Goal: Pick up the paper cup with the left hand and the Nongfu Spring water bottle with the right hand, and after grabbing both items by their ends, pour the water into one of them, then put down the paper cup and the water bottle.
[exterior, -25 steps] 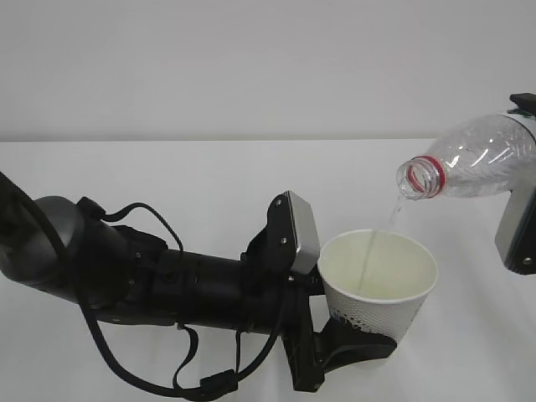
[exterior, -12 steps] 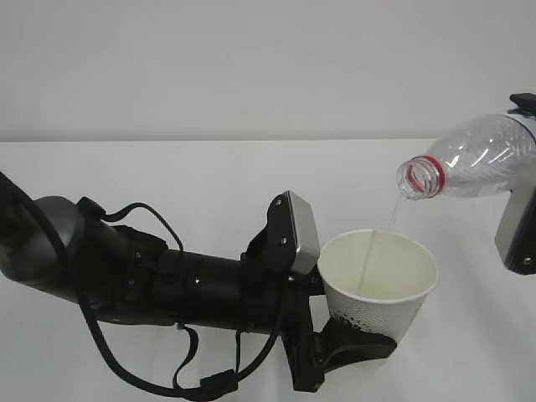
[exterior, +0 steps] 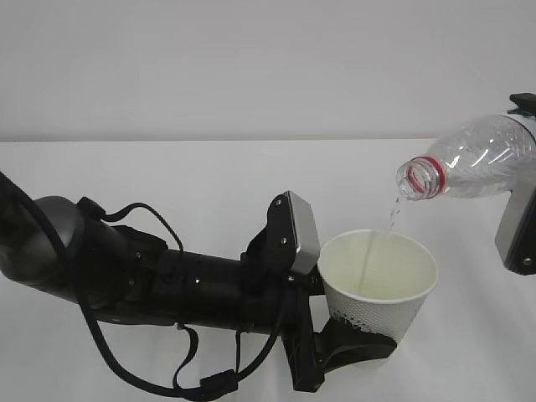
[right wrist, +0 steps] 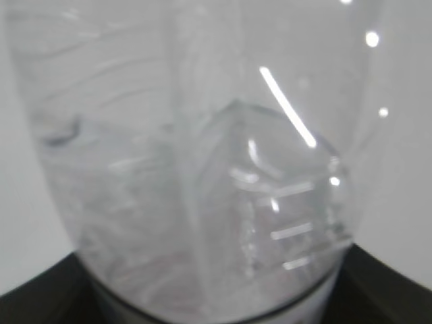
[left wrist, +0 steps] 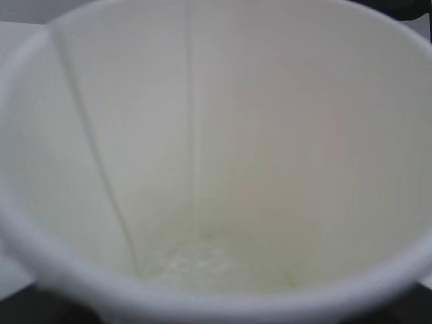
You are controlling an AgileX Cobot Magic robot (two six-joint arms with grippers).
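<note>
The paper cup (exterior: 381,280) is held off the white table by its lower wall, with my left gripper (exterior: 358,345) shut on it. The cup's cream inside (left wrist: 223,135) fills the left wrist view, with a little water (left wrist: 202,258) pooled at the bottom. The Nongfu Spring water bottle (exterior: 473,159) hangs tilted at the upper right. Its open red-ringed mouth (exterior: 421,177) points down-left above the cup's far rim. Drops of water (exterior: 392,213) fall from it toward the cup. My right gripper (exterior: 528,159) is shut on the bottle's far end, mostly past the frame edge.
My left arm (exterior: 167,285) with its looping cables lies low across the left half of the table. The white table (exterior: 209,176) meets a plain pale wall behind. The right wrist's grey housing (exterior: 517,234) hangs below the bottle.
The steady thin stream from the bottle has broken into separate drops. Neither arm, cup nor bottle has visibly moved.
</note>
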